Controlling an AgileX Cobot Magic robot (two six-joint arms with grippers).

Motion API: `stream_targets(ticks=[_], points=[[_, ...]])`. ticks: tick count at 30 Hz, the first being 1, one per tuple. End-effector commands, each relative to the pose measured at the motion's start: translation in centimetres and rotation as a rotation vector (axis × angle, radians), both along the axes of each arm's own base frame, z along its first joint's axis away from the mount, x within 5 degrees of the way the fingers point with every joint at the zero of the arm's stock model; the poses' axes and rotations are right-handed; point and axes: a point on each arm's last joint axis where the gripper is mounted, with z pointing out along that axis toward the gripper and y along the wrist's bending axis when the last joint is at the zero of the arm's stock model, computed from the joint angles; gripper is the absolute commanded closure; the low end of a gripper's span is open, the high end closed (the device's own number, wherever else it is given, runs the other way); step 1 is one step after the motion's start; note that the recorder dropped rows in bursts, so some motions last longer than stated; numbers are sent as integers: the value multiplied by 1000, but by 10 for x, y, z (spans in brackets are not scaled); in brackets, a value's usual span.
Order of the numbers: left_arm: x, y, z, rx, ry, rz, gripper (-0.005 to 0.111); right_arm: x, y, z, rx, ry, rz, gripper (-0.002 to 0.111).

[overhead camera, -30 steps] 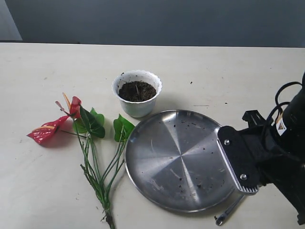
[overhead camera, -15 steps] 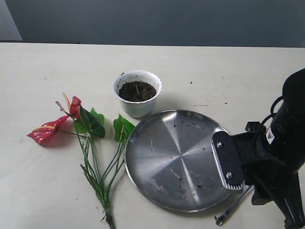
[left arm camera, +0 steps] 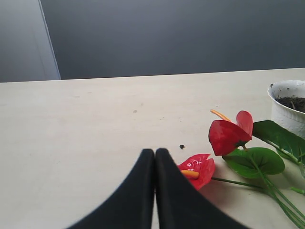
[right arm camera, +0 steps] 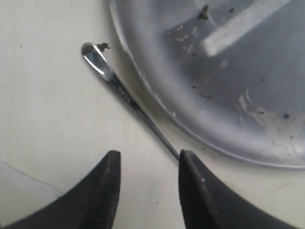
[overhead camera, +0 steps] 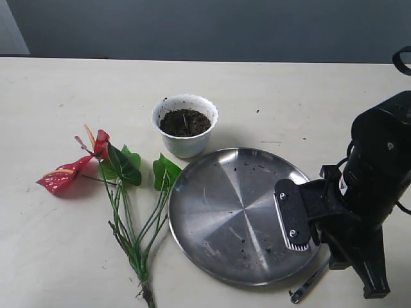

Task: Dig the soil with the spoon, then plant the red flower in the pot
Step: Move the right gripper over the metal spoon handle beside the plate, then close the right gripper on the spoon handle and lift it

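Observation:
The white scalloped pot (overhead camera: 184, 142) holds dark soil (overhead camera: 185, 122) at the table's middle. To its left the red flower (overhead camera: 66, 175) lies flat, its green stems (overhead camera: 131, 234) trailing toward the front edge. The silver spoon (right arm camera: 120, 91) lies on the table beside the plate's rim; only its end (overhead camera: 300, 290) shows in the exterior view, and its bowl is hidden. My right gripper (right arm camera: 147, 157) hangs open just above it, the handle running under one fingertip (right arm camera: 186, 157). My left gripper (left arm camera: 155, 151) is shut and empty, over the table near a red bloom (left arm camera: 198, 170).
A large round steel plate (overhead camera: 231, 205) dotted with soil crumbs lies at the front, right of the stems. The right arm's black body (overhead camera: 366, 192) overhangs the plate's right rim. A soil speck (left arm camera: 182, 146) lies on the table near the blooms.
The right arm has swung left and tipped downward over the plate's right edge and the spoon. The flower, pot and plate have not moved.

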Motion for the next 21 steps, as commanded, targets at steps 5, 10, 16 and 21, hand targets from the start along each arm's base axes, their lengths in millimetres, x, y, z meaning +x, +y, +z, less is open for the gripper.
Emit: stream_targets(ticks=[5, 10, 16, 21], points=[[0, 0, 1, -4, -6, -5, 105, -4, -10, -12, -65, -33, 23, 69], [0, 0, 1, -4, -6, -5, 105, -4, -12, -19, -46, -93, 30, 69], [0, 0, 1, -4, -6, -5, 105, -4, -12, -21, -41, -113, 40, 69], [0, 0, 1, -4, -6, -5, 105, -3, -13, -21, -50, -123, 55, 69]])
